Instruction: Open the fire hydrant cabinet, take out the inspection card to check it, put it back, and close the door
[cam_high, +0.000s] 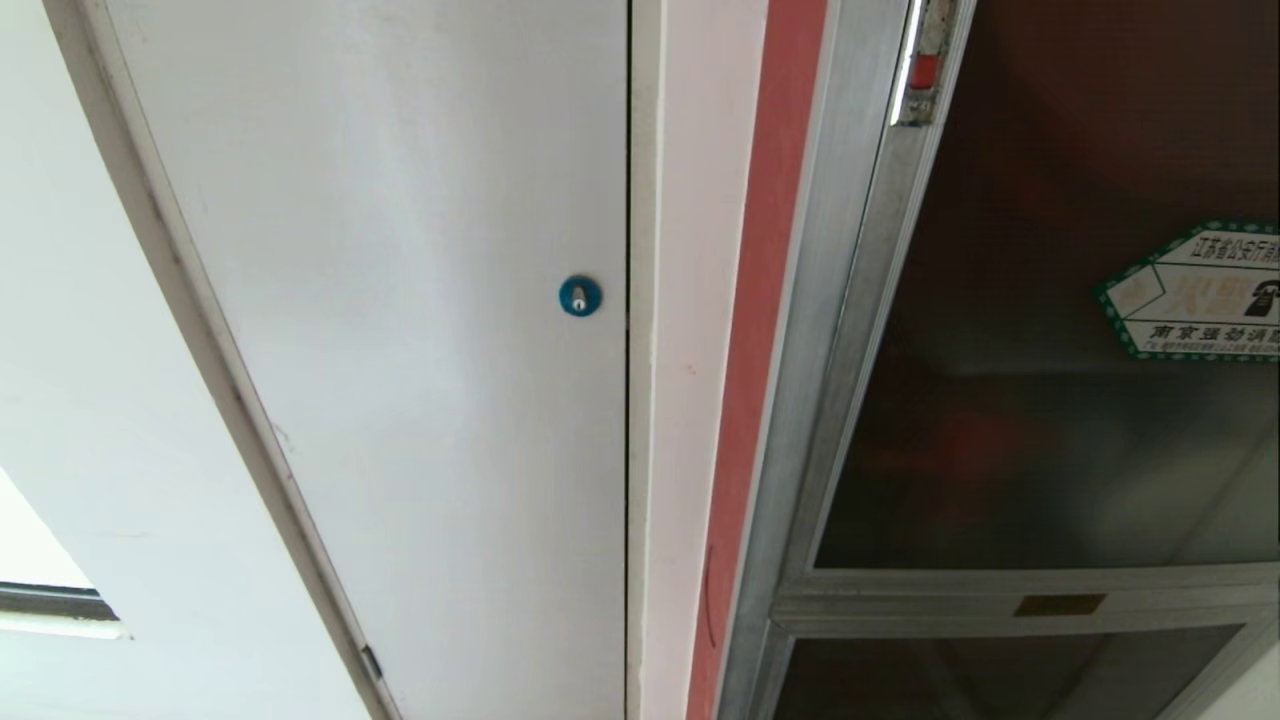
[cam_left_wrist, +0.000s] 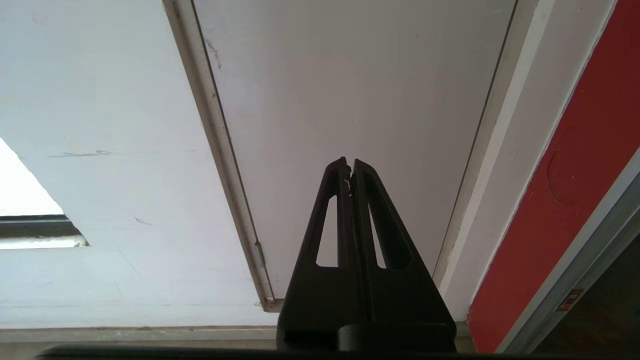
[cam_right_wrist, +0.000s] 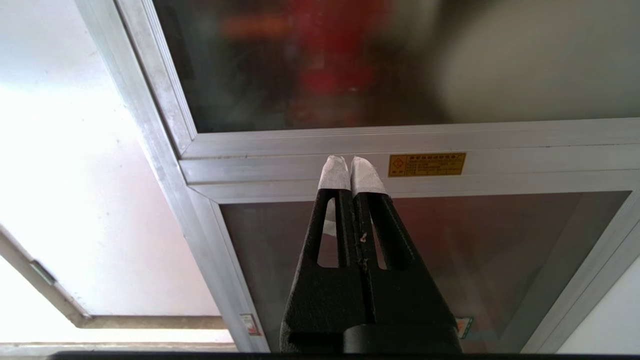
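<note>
The fire hydrant cabinet (cam_high: 850, 330) with its brushed-aluminium frame fills the right of the head view. Its door (cam_high: 1050, 400), a dark tinted pane with a green-bordered sticker (cam_high: 1195, 292) and a small red latch (cam_high: 924, 72), is closed. Red shapes show dimly through the glass (cam_right_wrist: 340, 55). The inspection card is hidden. My right gripper (cam_right_wrist: 350, 161), tips wrapped in white, is shut and empty, held off the frame's cross rail (cam_right_wrist: 280, 167). My left gripper (cam_left_wrist: 349, 163) is shut and empty, facing a white panel (cam_left_wrist: 350, 90). Neither arm appears in the head view.
A plain white panel (cam_high: 420, 350) with a blue round lock (cam_high: 580, 296) stands left of the cabinet, with a red strip (cam_high: 765, 300) between them. A small brass plate (cam_high: 1059, 604) sits on the cross rail above a lower dark pane (cam_high: 980, 680).
</note>
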